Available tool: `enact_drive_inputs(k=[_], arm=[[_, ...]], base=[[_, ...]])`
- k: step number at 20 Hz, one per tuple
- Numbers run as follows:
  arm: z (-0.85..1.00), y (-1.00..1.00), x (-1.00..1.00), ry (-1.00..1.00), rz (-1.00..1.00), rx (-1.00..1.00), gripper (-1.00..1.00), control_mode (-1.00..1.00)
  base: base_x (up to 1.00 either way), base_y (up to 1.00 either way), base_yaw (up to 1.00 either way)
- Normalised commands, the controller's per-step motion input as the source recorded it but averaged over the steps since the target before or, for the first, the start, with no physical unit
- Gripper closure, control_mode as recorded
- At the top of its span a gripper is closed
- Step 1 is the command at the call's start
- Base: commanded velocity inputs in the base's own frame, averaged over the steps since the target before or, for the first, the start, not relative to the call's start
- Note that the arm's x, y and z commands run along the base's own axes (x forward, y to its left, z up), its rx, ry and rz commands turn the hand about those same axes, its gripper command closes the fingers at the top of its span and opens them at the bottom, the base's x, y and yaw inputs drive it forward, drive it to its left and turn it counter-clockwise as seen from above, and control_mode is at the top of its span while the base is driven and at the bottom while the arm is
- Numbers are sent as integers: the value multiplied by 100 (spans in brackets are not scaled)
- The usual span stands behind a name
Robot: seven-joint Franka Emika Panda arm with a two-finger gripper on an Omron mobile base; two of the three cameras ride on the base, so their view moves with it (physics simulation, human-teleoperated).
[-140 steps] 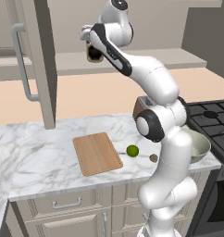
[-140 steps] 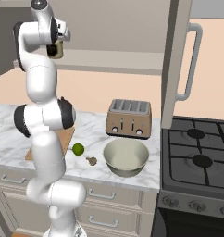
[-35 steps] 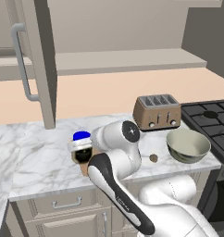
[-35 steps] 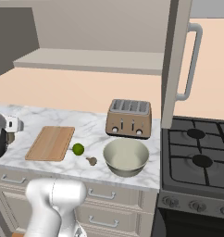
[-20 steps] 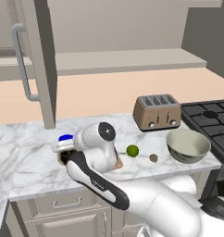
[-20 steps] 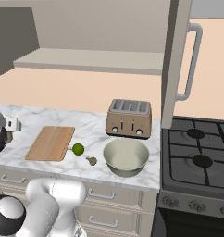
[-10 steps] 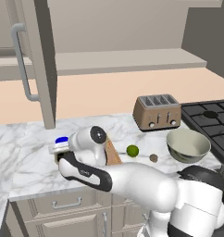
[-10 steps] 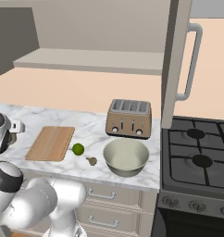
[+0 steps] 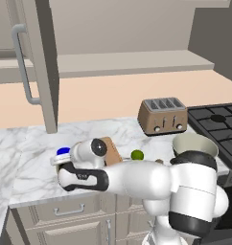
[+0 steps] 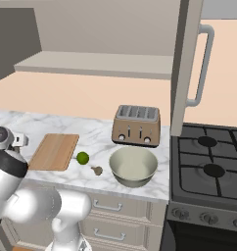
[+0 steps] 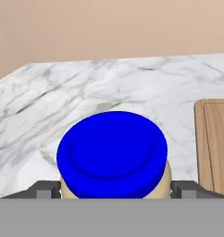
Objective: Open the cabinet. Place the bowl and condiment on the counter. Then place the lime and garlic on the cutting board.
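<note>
While the jar [image 11: 113, 155] stands near the counter's [image 11: 146, 88] front edge (left of the board [image 11: 214, 139]), the gripper [image 11: 115, 187] holds it, jaws closed on its sides.

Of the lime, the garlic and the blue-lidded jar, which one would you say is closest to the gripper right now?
The condiment: it is held between the gripper's fingers. The lime and garlic lie beyond the cutting board.

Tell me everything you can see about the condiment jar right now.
The condiment is a small jar with a glossy round blue screw lid and a pale cream body showing just under the lid; its contents are hidden. It appears to stand upright on the white marble counter, left of the cutting board. The gripper holds it, jaws closed on its sides.
</note>
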Motion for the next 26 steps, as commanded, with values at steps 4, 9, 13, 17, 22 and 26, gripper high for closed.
enact_drive_inputs(k=[4, 9, 13, 17, 22, 26], arm=[[-25, 9, 11, 0, 0, -3, 100, -100], [-27, 7, 16, 0, 0, -3, 100, -100], [-35, 5, 18, 0, 0, -1, 100, -100], [-30, 3, 13, 0, 0, 0, 100, -100], [-19, 2, 5, 0, 0, 0, 100, -100], [0, 0, 0, 0, 0, 0, 100, -100]], base=[[0, 0, 0], [0, 0, 0], [0, 0, 0], [0, 0, 0], [0, 0, 0], [0, 0, 0]])
